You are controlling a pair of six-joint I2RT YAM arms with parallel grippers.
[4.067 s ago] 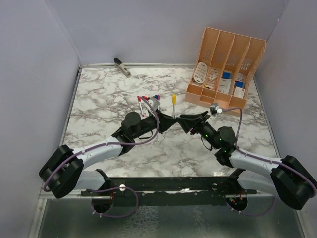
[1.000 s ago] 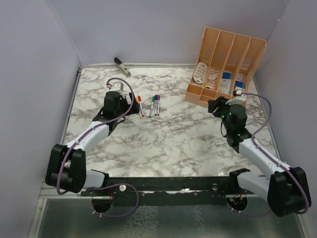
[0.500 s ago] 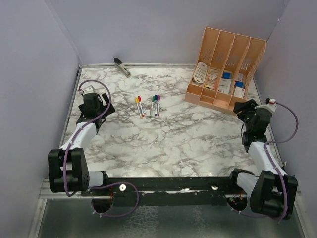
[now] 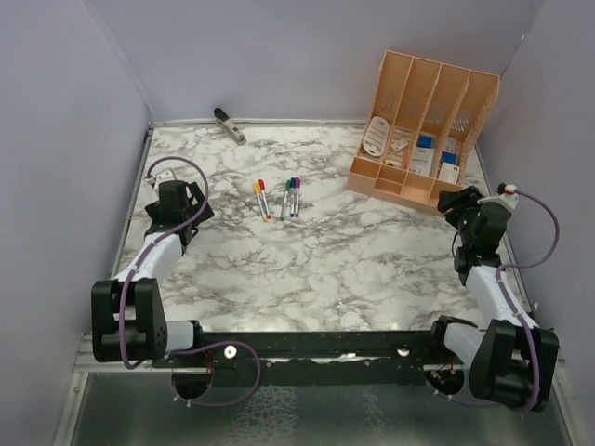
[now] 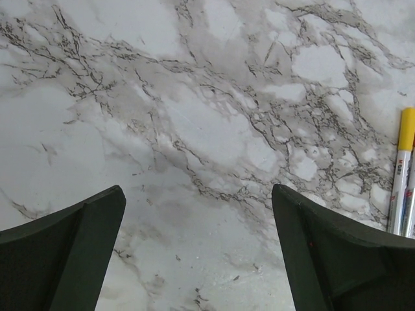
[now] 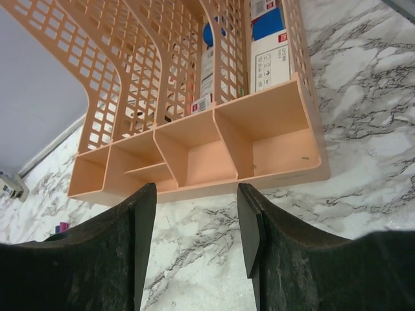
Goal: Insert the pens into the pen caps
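Several white pens [image 4: 278, 198] lie side by side at the table's middle, each with a coloured pen cap [image 4: 293, 183] on its far end: yellow, red, green, blue, purple. In the left wrist view one pen with a yellow cap [image 5: 404, 129] shows at the right edge. My left gripper [image 4: 177, 212] [image 5: 198, 194] is at the table's left side, well left of the pens. It is wide open over bare marble. My right gripper [image 4: 457, 201] [image 6: 196, 194] is at the right side, open with nothing between its fingers, facing the organiser.
A peach desk organiser [image 4: 423, 130] [image 6: 194, 123] with boxes and packets stands at the back right, just ahead of my right gripper. A grey clip-like tool [image 4: 229, 125] lies at the back left edge. Purple walls close in both sides.
Over the last second both arms have swung outward, the left to the left side, the right to the right side. The yellow-capped pen, earlier held up between the grippers, now lies beside the red-capped one.
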